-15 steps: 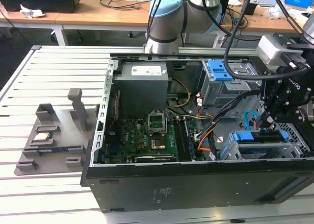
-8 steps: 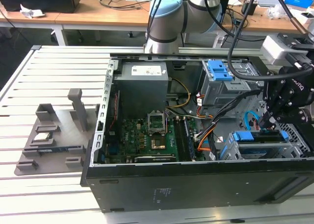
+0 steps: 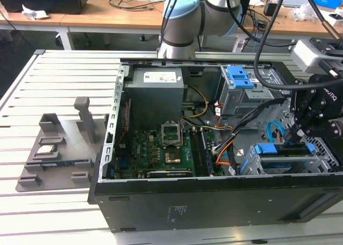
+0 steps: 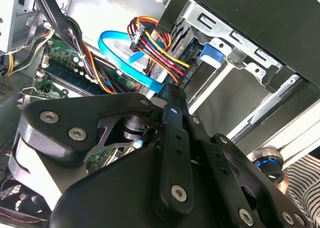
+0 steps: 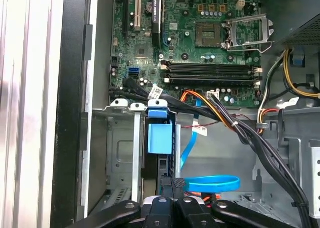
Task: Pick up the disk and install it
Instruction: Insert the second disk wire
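The disk [image 3: 282, 150] stands on edge in the metal drive cage [image 3: 321, 154] at the front corner of the open computer case, on the exterior view's right. Its blue bracket rails [image 5: 160, 135] show from above in the first wrist view. My gripper [image 3: 296, 133] hangs right over the disk's cable end. In the first wrist view the gripper [image 5: 173, 184] has its black fingers drawn together at the disk's upper edge, and I see nothing held between them. In the second wrist view the gripper [image 4: 172, 97] points at the bundle of coloured power wires [image 4: 150, 38].
The motherboard [image 3: 161, 148], a grey power supply [image 3: 155, 92] and a second cage with a blue latch [image 3: 241, 78] sit inside the case. A blue data cable [image 5: 212, 183] and black cable bundles [image 5: 250, 138] run close to the gripper. A grey fixture [image 3: 59, 146] lies on the slatted table.
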`<state>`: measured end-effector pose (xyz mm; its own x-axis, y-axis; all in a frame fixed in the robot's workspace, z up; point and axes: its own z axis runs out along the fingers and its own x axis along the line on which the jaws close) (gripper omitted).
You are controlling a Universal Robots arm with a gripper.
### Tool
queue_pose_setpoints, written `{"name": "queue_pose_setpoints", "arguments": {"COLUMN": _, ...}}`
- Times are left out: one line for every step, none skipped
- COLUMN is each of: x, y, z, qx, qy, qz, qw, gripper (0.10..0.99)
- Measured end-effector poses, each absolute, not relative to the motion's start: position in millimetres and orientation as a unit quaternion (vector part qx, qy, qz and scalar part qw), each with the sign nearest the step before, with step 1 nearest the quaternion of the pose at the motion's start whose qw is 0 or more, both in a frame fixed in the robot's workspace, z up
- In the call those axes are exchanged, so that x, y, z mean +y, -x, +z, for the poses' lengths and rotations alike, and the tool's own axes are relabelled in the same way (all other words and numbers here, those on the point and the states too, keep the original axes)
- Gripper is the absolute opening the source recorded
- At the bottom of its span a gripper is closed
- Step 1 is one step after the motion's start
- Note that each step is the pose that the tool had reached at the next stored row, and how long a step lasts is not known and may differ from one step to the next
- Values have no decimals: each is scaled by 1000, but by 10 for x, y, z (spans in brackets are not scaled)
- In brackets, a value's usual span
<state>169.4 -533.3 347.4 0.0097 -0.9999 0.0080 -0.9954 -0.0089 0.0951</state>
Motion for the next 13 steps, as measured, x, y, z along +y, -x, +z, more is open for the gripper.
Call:
{"name": "queue_pose_setpoints", "arguments": {"x": -5334, "y": -1695, "z": 3459, "qx": -703, "qy": -710, "qz": -31, "qw": 37, "gripper": 106}}
{"name": "queue_pose_setpoints", "arguments": {"x": -5333, "y": -1696, "z": 3447, "qx": -703, "qy": -710, "qz": -31, "qw": 38, "gripper": 106}}
{"name": "queue_pose_setpoints", "arguments": {"x": -5333, "y": -1695, "z": 3436, "qx": -703, "qy": -710, "qz": -32, "qw": 38, "gripper": 106}}
{"name": "queue_pose_setpoints", "arguments": {"x": -5333, "y": -1695, "z": 3429, "qx": -703, "qy": -710, "qz": -32, "qw": 38, "gripper": 106}}
{"name": "queue_pose_setpoints", "arguments": {"x": -5334, "y": -1696, "z": 3420, "qx": -703, "qy": -710, "qz": -32, "qw": 38, "gripper": 106}}
{"name": "queue_pose_setpoints", "arguments": {"x": -5334, "y": -1696, "z": 3419, "qx": -703, "qy": -710, "qz": -32, "qw": 38, "gripper": 106}}
{"name": "queue_pose_setpoints", "arguments": {"x": -5334, "y": -1695, "z": 3418, "qx": -703, "qy": -710, "qz": -32, "qw": 38, "gripper": 106}}
{"name": "queue_pose_setpoints", "arguments": {"x": -5333, "y": -1696, "z": 3439, "qx": -703, "qy": -710, "qz": -32, "qw": 37, "gripper": 106}}
{"name": "queue_pose_setpoints", "arguments": {"x": -5333, "y": -1696, "z": 3488, "qx": -703, "qy": -710, "qz": -32, "qw": 38, "gripper": 106}}
{"name": "queue_pose_setpoints", "arguments": {"x": -5331, "y": -1696, "z": 3554, "qx": -703, "qy": -710, "qz": -32, "qw": 38, "gripper": 106}}
{"name": "queue_pose_setpoints", "arguments": {"x": -5329, "y": -1696, "z": 3607, "qx": -703, "qy": -710, "qz": -32, "qw": 38, "gripper": 106}}
{"name": "queue_pose_setpoints", "arguments": {"x": -5327, "y": -1696, "z": 3656, "qx": -703, "qy": -710, "qz": -32, "qw": 38, "gripper": 106}}
{"name": "queue_pose_setpoints", "arguments": {"x": -5326, "y": -1695, "z": 3725, "qx": -703, "qy": -710, "qz": -32, "qw": 38, "gripper": 106}}
